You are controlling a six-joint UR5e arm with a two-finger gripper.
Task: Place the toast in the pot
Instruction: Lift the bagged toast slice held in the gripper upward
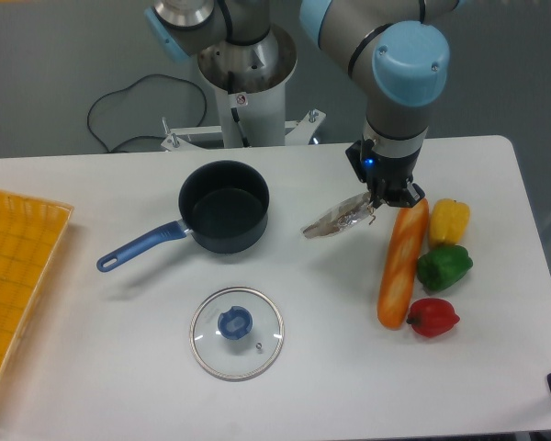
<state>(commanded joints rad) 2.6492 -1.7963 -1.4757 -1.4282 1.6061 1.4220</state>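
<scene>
White table (496,367), smooth matte top; orange tray (18,276) at its left edge, gridded surface, cut off by the frame; arm comes down from the top, gripper (386,200) pinched on the right end of the toast (340,220); toast is a flat tan-brown slice in clear crinkly shiny plastic, tilted, right end high in the fingers, left end lower, whether it touches the tabletop cannot be told; it is between pot and baguette, apart from the pot; pot (224,219) round, dark navy, hollow interior visible, long lighter blue handle pointing lower left; baguette (402,266) long, orange, smooth; round glass lid (237,333) with blue knob, flat below the pot; green pepper (444,266), yellow pepper (448,220), red pepper (432,317), glossy, lumpy, right of the baguette.
</scene>
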